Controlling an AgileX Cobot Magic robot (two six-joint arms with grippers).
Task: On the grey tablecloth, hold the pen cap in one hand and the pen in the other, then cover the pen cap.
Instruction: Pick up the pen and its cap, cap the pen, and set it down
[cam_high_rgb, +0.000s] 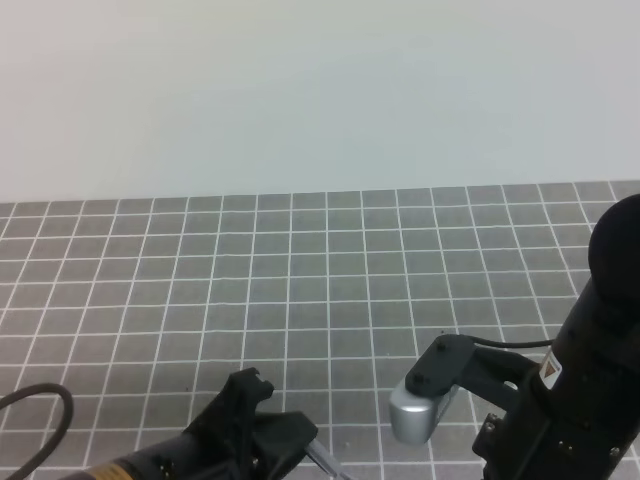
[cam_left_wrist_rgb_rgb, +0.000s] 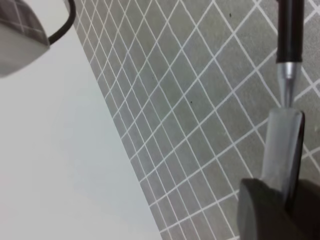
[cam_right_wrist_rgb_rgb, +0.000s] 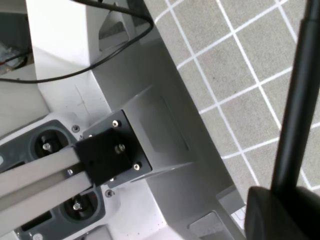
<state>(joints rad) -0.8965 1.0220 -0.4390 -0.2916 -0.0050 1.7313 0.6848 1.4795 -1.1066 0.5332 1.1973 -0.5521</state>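
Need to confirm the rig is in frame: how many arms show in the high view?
2. The left arm is at the bottom left edge and the right arm at the bottom right. The frame cuts off both.

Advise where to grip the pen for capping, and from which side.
Grip the pen on its black barrel, jaws closing across its width from the sides. The barrel is straight and even; the silvery tip tapers, would likely slip, and must stay bare for the cap. In the left wrist view the tip ends at the mouth of the cap, which the left gripper holds.
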